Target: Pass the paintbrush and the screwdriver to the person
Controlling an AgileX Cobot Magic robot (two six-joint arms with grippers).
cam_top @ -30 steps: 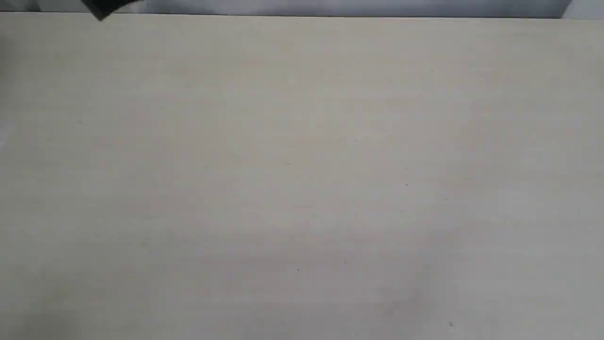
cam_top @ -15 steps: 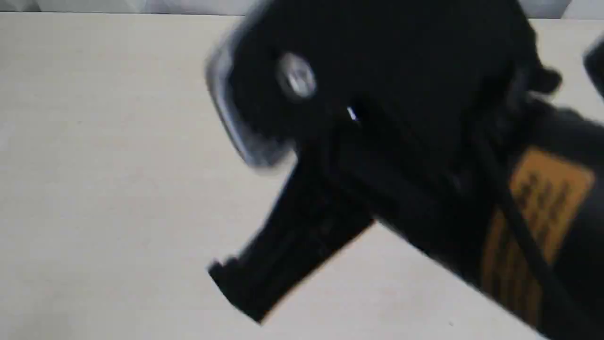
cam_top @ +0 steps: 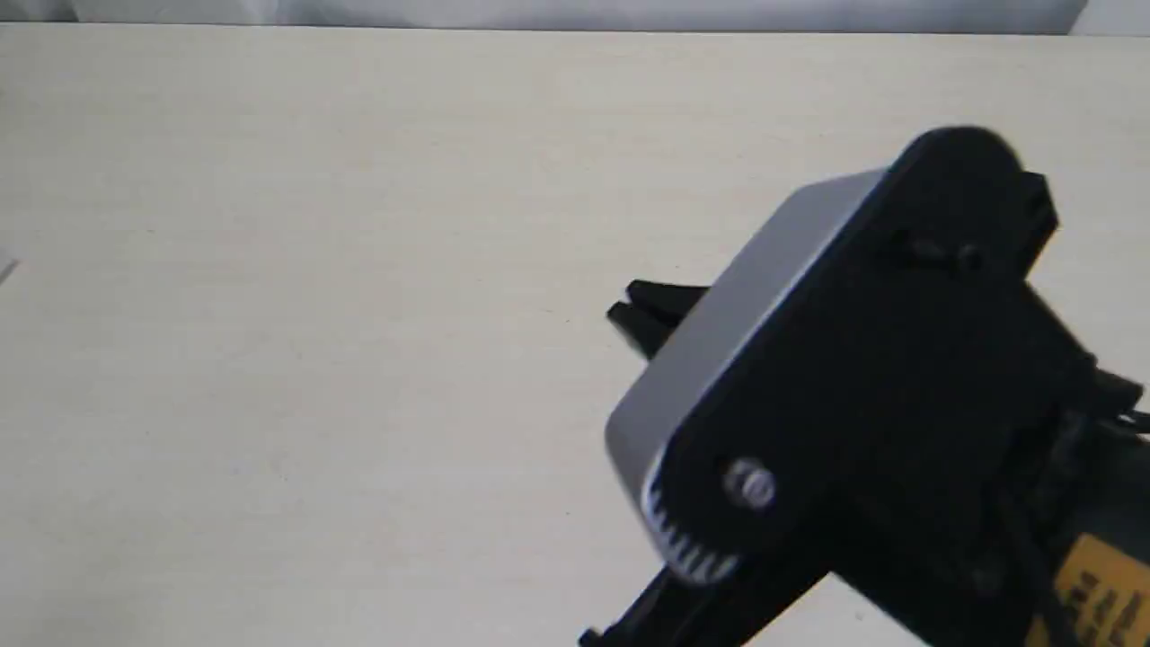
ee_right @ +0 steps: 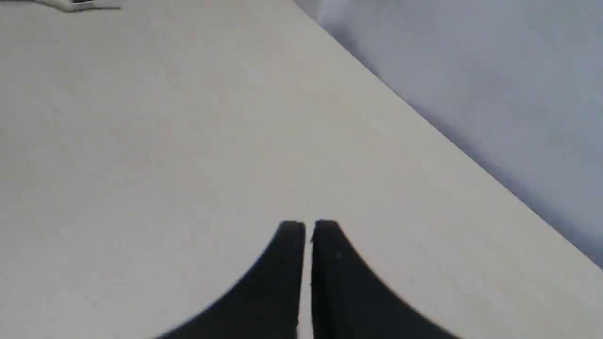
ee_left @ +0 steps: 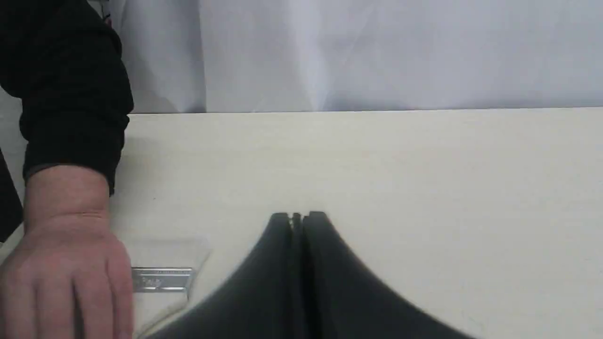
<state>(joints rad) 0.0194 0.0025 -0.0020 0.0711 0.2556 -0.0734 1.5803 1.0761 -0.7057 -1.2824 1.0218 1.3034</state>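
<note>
The paintbrush (ee_left: 162, 278) lies flat on the table in the left wrist view; its silver ferrule and pale bristles show. The person's hand (ee_left: 61, 263), with a dark sleeve cuff, rests over its handle end. My left gripper (ee_left: 297, 217) is shut and empty, held well above the level of the brush without touching it. My right gripper (ee_right: 308, 227) hovers over bare table, fingers nearly touching and holding nothing. In the exterior view its fingertips (cam_top: 642, 314) stick out from behind the black and silver wrist (cam_top: 844, 386). The screwdriver is out of view.
The pale table (cam_top: 314, 270) ends at a far edge against a white curtain (ee_left: 377, 52). In the right wrist view a small pale object (ee_right: 75, 4) lies at the frame's edge, too cut off to identify.
The right arm has swung into the exterior view, blurred across the middle half a second ago and now lower and to the right. A dark shape at the top left has gone.
</note>
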